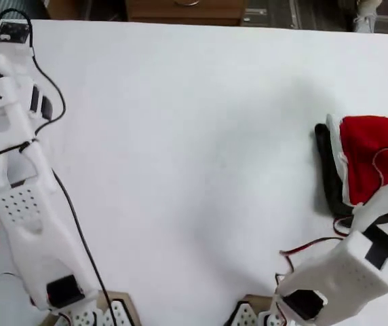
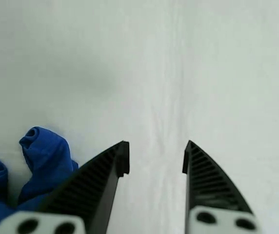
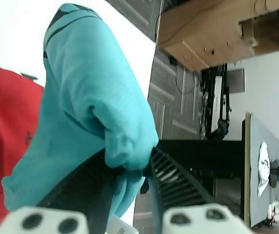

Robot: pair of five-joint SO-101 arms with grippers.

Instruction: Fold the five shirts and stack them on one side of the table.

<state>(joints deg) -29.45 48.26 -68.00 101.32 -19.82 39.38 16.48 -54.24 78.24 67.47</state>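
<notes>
Left pincer (image 2: 155, 155) hangs released, jaws spread wide over the bare white tabletop (image 1: 194, 136). A crumpled blue shirt (image 2: 42, 156) lies just beside one jaw. From above, the left arm (image 1: 17, 176) runs along the 9 o'clock edge. Over at 3 o'clock, a red shirt (image 1: 374, 159) sits on a black shirt (image 1: 324, 170), and the right arm (image 1: 343, 272) rises from 5 o'clock toward that pile. Right pincer (image 3: 129, 163) is clenched on a teal shirt (image 3: 90, 97), the cloth bunched between its jaws and lifted above the red one.
</notes>
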